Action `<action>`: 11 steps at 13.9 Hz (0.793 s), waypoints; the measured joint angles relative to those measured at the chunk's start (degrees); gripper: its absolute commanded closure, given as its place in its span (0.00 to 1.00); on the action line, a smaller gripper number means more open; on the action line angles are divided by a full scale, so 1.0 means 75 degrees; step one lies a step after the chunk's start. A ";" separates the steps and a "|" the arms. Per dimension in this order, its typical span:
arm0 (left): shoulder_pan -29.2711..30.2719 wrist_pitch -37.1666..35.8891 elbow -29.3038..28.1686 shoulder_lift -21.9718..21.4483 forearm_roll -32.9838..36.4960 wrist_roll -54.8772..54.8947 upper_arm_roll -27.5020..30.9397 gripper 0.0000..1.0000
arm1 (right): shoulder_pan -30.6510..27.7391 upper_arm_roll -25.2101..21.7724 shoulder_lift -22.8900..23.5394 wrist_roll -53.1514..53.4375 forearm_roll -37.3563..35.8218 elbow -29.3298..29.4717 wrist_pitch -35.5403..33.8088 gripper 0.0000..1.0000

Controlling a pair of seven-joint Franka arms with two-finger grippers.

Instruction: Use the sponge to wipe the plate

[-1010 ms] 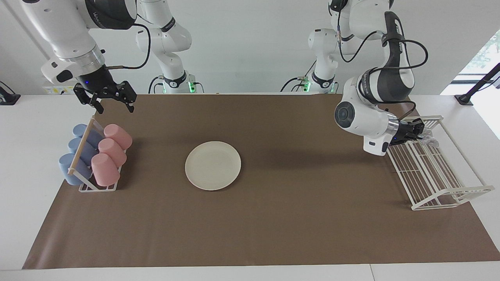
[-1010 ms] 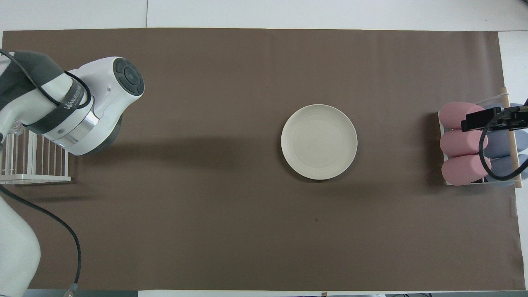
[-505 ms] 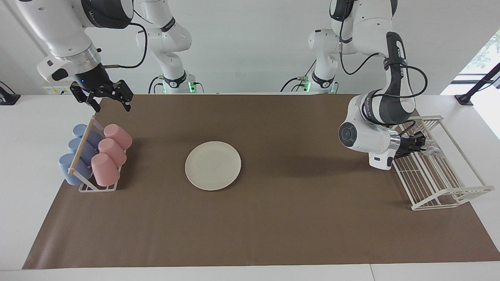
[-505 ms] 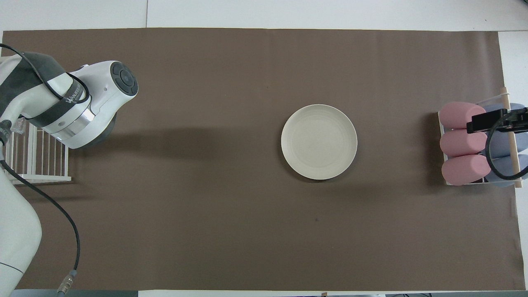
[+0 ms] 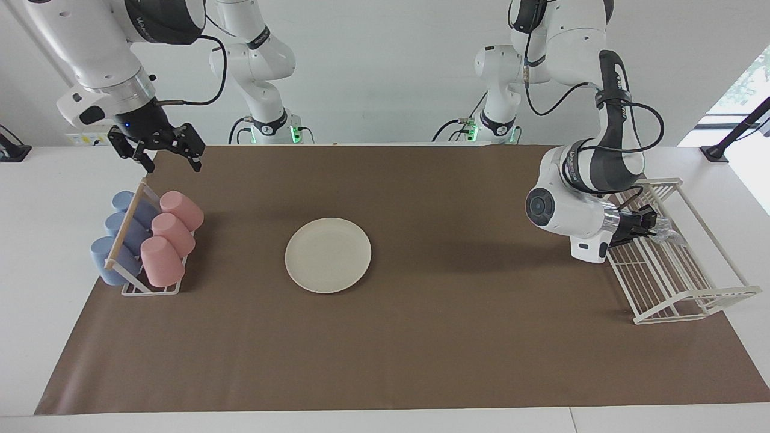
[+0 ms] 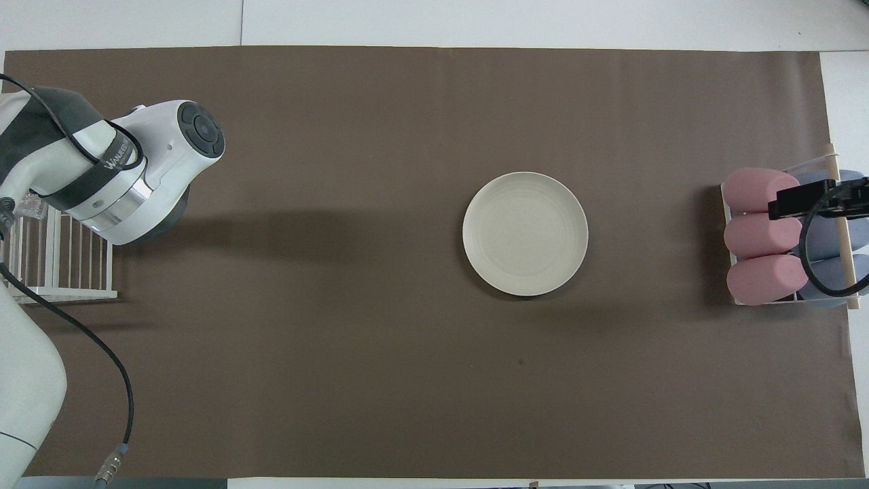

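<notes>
The cream-white plate (image 5: pixel 328 255) lies on the brown mat at mid-table, and shows in the overhead view (image 6: pixel 525 233) too. The silvery sponge (image 5: pixel 666 232) is in my left gripper at the white wire rack (image 5: pixel 692 297) at the left arm's end; a bit of it shows in the overhead view (image 6: pixel 30 204). My left gripper (image 5: pixel 647 221) reaches down into the rack, holding the sponge. My right gripper (image 5: pixel 168 160) is open and empty, up in the air over the mat's edge by the cup rack; in the overhead view (image 6: pixel 818 197) it covers the cups.
A rack of pink cups (image 5: pixel 170 237) and blue cups (image 5: pixel 120 231) stands at the right arm's end. The brown mat (image 5: pixel 421 337) covers most of the table. The left arm's big wrist (image 6: pixel 136 170) hangs over the wire rack's inner edge.
The left arm has sunk and pushed its gripper farther into the wire rack, holding the sponge. The right gripper shifted slightly and then held still.
</notes>
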 measured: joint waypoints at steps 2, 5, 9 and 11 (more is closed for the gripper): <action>0.0000 0.0010 0.0000 0.0000 -0.0069 -0.0031 -0.0006 0.44 | 0.0000 0.0002 -0.0001 0.0000 0.0000 0.0032 0.0000 0.00; 0.0000 0.0053 0.0000 0.0000 -0.0097 -0.0109 -0.0006 0.17 | 0.0001 0.0009 -0.0001 0.0000 0.0000 0.0051 0.0000 0.00; 0.0000 0.0085 0.0000 -0.0001 -0.0108 -0.0141 -0.0006 0.00 | 0.0002 0.0015 -0.0001 0.0000 0.0000 0.0053 0.0000 0.00; 0.0003 0.0119 0.0005 -0.0014 -0.0151 -0.0162 -0.0005 0.00 | 0.0004 0.0019 -0.0001 0.0000 0.0000 0.0053 0.0000 0.00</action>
